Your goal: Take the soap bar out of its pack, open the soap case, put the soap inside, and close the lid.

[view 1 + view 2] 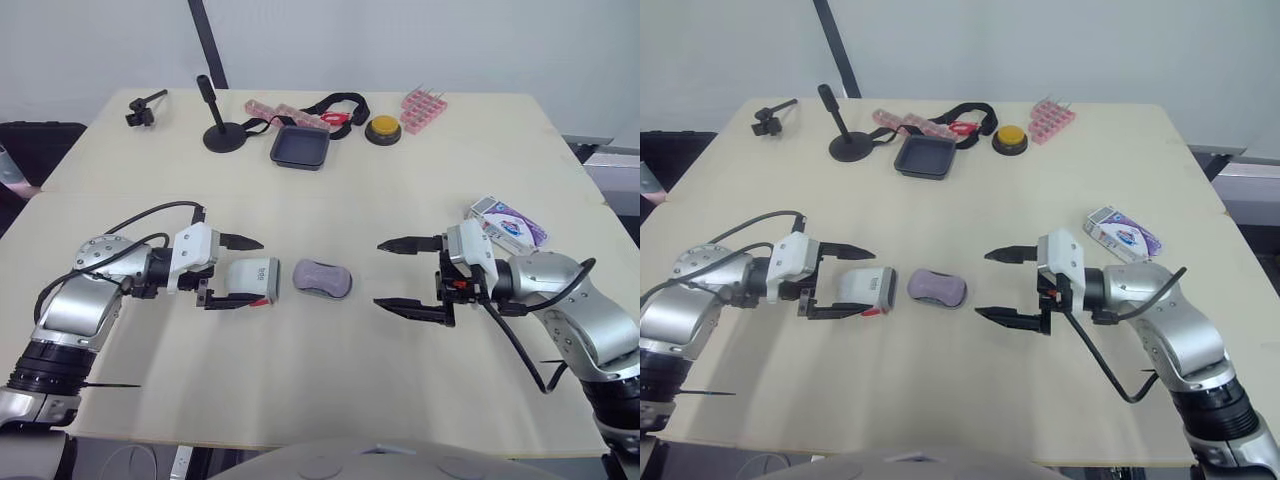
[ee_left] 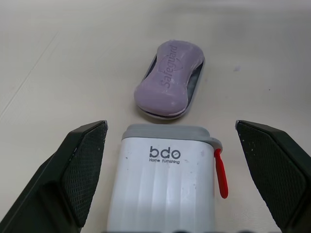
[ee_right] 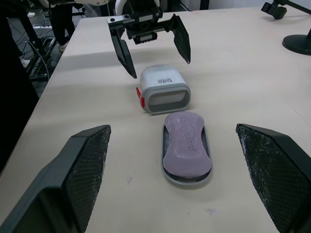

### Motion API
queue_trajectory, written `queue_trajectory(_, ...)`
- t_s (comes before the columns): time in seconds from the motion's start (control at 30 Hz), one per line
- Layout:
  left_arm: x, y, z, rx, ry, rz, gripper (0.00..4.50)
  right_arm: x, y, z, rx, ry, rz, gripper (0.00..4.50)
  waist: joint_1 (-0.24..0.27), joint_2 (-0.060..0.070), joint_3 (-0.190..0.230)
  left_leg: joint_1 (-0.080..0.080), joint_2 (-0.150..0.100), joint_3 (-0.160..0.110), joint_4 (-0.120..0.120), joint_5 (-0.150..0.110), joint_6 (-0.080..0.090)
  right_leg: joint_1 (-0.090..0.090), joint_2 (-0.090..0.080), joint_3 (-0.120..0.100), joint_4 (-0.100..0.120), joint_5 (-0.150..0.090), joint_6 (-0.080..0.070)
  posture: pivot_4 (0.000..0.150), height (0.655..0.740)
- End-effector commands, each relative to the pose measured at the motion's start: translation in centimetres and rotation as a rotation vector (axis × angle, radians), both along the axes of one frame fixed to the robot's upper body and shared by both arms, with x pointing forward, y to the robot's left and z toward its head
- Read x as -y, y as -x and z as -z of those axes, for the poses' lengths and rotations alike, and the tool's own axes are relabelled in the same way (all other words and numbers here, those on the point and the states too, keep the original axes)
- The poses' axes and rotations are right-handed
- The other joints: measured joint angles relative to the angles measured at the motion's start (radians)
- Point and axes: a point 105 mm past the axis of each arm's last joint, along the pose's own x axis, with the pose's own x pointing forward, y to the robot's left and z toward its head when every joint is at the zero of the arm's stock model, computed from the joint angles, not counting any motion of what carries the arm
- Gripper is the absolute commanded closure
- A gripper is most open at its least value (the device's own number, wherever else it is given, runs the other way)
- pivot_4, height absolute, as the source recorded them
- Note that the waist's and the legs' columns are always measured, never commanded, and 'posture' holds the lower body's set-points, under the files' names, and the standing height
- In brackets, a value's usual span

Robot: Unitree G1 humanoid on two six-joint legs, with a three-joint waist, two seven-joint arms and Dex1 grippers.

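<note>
A purple soap bar (image 1: 322,277) lies in a shallow grey tray (image 3: 167,145) at the table's middle. Just left of it a white soap case shell (image 1: 250,280), with a grey rim and a red tab, lies on its side, its mouth toward the soap. My left gripper (image 1: 262,273) is open, one finger on each side of the shell, with gaps showing on both sides in the left wrist view. My right gripper (image 1: 378,273) is open and empty, a short way right of the soap. The soap pack (image 1: 507,222) lies flat behind the right wrist.
Along the far side stand a black dish (image 1: 300,147), a yellow button (image 1: 383,129), pink racks (image 1: 423,109), a black strap (image 1: 335,105), a black stand (image 1: 224,135) and a small clamp (image 1: 145,108). The table's near edge runs close below both arms.
</note>
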Motion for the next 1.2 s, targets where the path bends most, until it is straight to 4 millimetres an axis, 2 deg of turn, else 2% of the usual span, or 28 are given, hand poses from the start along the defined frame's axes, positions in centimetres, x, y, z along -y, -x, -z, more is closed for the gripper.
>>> queue_trajectory(0.03, -1.1, -0.3, -0.7, 0.022, -0.01, -0.034, 0.0, -0.4, 0.2, -1.5, 0.031, -0.062, -0.021, 0.05, -0.001, 0.0, 0.0, 0.0, 0.0, 0.0, 0.0, 0.0, 0.0, 0.0, 0.0, 0.0, 0.0, 0.0, 0.0, 0.15, 0.74)
queue_trajectory(0.13, -2.1, -0.9, -0.1, 0.033, -0.02, -0.087, 0.0, -0.7, 0.6, -2.1, 0.057, -0.093, -0.05, 0.05, -0.001, 0.0, 0.0, 0.0, 0.0, 0.0, 0.0, 0.0, 0.0, 0.0, 0.0, 0.0, 0.0, 0.0, 0.0, 0.15, 0.74)
queue_trajectory(0.27, -2.5, -0.7, 0.6, 0.014, -0.037, -0.078, 0.0, -1.6, 0.2, -2.2, 0.06, -0.101, -0.063, 0.05, -0.001, 0.0, 0.0, 0.0, 0.0, 0.0, 0.0, 0.0, 0.0, 0.0, 0.0, 0.0, 0.0, 0.0, 0.0, 0.15, 0.74)
queue_trajectory(0.47, -3.0, -0.5, 1.5, 0.0, -0.093, -0.062, 0.0, -2.1, 0.0, 0.0, 0.064, 0.01, -0.074, 0.05, -0.001, 0.0, 0.0, 0.0, 0.0, 0.0, 0.0, 0.0, 0.0, 0.0, 0.0, 0.0, -0.001, 0.0, 0.0, 0.15, 0.74)
queue_trajectory(0.73, -2.2, -0.5, 2.6, -0.031, -0.113, -0.024, 0.0, -2.2, -0.1, 0.8, 0.071, 0.045, -0.061, 0.05, -0.001, 0.0, 0.0, 0.0, 0.0, 0.0, 0.0, 0.0, 0.0, 0.0, 0.0, 0.0, 0.0, 0.0, 0.0, 0.15, 0.74)
queue_trajectory(0.9, -2.2, -1.4, 4.1, 0.005, -0.191, -0.028, 0.0, -2.3, 0.2, 1.1, 0.066, 0.049, -0.061, 0.05, 0.001, 0.0, 0.0, 0.0, 0.0, 0.0, 0.0, 0.0, 0.0, 0.0, 0.0, 0.0, 0.0, 0.0, 0.0, 0.15, 0.74)
queue_trajectory(1.0, -1.2, -1.8, 4.5, 0.002, -0.177, -0.01, 0.0, -2.3, 0.1, 1.4, 0.065, 0.057, -0.042, 0.05, 0.001, 0.0, 0.0, 0.0, 0.0, 0.0, 0.0, 0.0, 0.0, 0.0, 0.0, 0.0, 0.0, 0.0, 0.0, 0.15, 0.74)
queue_trajectory(1.2, -0.6, -1.6, 5.3, 0.0, -0.183, 0.016, 0.0, -2.3, 0.4, 1.7, 0.056, 0.06, -0.034, 0.05, 0.004, 0.0, 0.0, 0.0, 0.0, 0.0, 0.0, 0.0, 0.0, 0.0, 0.0, 0.0, 0.0, 0.0, 0.0, 0.15, 0.74)
